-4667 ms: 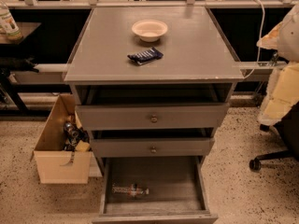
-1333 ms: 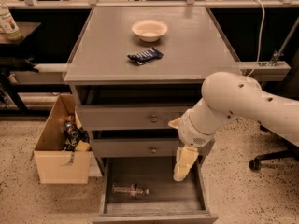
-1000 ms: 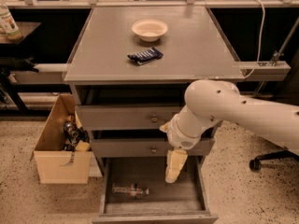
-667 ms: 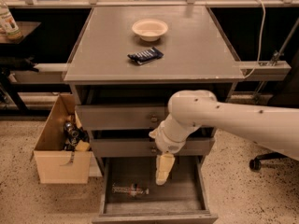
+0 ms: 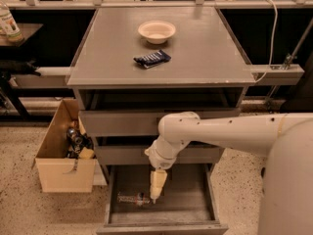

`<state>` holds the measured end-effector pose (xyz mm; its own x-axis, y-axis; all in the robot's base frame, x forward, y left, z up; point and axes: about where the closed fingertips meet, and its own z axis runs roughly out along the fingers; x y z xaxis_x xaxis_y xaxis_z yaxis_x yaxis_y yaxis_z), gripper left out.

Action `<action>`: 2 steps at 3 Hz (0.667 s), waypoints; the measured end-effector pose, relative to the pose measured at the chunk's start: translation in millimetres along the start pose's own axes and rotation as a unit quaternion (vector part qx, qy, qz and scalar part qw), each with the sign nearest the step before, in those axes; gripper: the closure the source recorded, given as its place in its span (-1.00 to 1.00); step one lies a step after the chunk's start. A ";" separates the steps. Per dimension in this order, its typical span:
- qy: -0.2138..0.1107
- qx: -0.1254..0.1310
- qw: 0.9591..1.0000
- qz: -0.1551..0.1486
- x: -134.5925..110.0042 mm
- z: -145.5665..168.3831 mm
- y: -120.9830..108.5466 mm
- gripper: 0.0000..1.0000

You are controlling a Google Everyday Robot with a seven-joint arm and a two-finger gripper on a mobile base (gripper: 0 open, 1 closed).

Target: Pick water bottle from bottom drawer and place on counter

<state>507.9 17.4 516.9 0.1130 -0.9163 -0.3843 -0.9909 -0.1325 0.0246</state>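
Progress shows in the reach: over the last second the white robot arm [image 5: 230,131] has swung from right of centre toward the left and dropped lower. Its cream tool [image 5: 154,195] now hangs tip-down inside the deep grey wooden bottom drawer [image 5: 188,199] at the lower middle of the frame. The small clear plastic water bottle [image 5: 133,198] lies on its side on the drawer floor, unmoved, just left of the tool's tip. Whether they touch cannot be told, but the tool is open. The approach looks nearly finished, the grasp not yet made. In the upper half, the flat grey bench [image 5: 205,48] carries a cream bowl [image 5: 156,31] and a dark snack packet [image 5: 152,58], with bare surface to their right.
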 end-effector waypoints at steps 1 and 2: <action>0.001 0.013 1.000 0.014 -12.9 30.8 -4.5 -1.00; -0.003 0.022 0.999 0.029 -17.6 36.8 -7.6 -1.00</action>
<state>510.7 48.5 489.5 0.0555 -0.9199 -0.3883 -0.9980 -0.0631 0.0070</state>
